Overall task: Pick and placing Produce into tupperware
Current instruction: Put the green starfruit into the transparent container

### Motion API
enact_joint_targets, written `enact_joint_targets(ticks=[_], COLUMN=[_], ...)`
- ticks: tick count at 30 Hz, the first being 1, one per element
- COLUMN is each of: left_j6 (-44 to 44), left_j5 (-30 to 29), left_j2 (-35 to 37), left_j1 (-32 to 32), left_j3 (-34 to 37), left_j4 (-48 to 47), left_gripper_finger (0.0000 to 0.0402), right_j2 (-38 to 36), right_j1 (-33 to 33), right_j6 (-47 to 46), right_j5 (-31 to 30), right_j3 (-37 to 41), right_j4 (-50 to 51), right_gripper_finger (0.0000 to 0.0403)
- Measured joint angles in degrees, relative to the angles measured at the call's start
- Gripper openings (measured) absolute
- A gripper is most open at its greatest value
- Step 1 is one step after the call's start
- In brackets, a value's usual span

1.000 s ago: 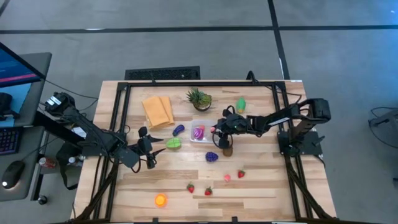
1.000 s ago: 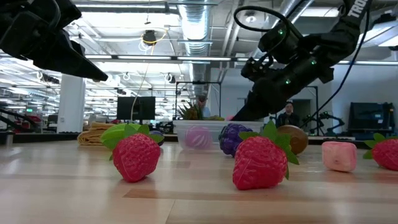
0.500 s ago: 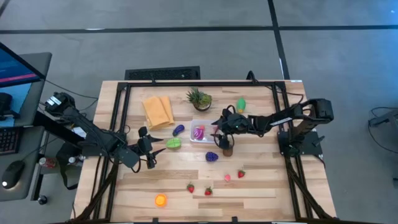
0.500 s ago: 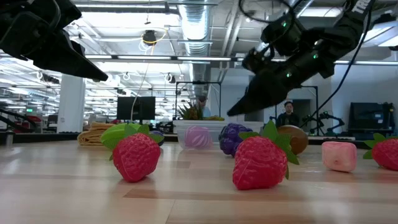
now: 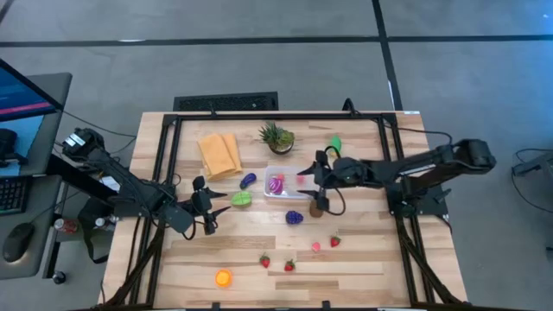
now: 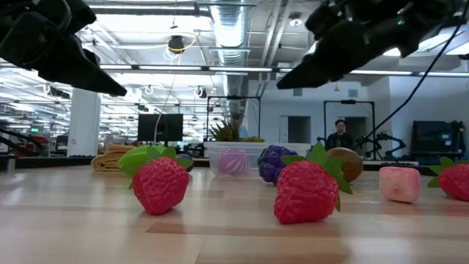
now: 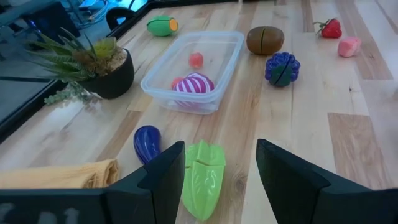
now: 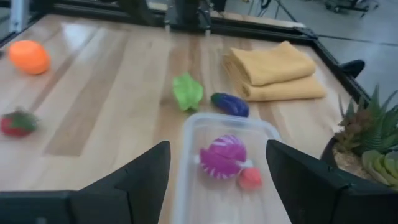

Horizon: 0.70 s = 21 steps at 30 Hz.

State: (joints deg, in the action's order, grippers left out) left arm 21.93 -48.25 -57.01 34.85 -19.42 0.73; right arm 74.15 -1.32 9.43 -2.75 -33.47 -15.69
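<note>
Right gripper [image 5: 308,180] has pulled back and lifted off the tupperware [image 5: 283,182]; fingers [image 8: 140,177] released, empty, container just ahead between them, holding a purple-striped piece [image 8: 222,155] and a small red piece [image 8: 250,178]. Left gripper [image 7: 216,171] unchanged, fingers parted, light-green piece [image 7: 203,178] on the table beyond them.
</note>
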Motion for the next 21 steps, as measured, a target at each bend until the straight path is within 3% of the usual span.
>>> enact_joint_targets(ticks=[11,21], left_j6=[1.42,1.45], left_j5=[4.43,4.43], left_j2=[-0.37,-0.37], left_j1=[0.02,0.04], left_j3=[0.0,0.0], left_j4=[-0.16,-0.18], left_gripper_finger=[0.019,0.019], right_j2=[-4.79,-4.94], right_j1=[-6.72,-9.57], right_j6=[-3.36,-4.34], right_j5=[-0.55,-6.49], right_j3=[0.02,0.03], right_j4=[5.93,11.0], right_gripper_finger=[0.026,0.026])
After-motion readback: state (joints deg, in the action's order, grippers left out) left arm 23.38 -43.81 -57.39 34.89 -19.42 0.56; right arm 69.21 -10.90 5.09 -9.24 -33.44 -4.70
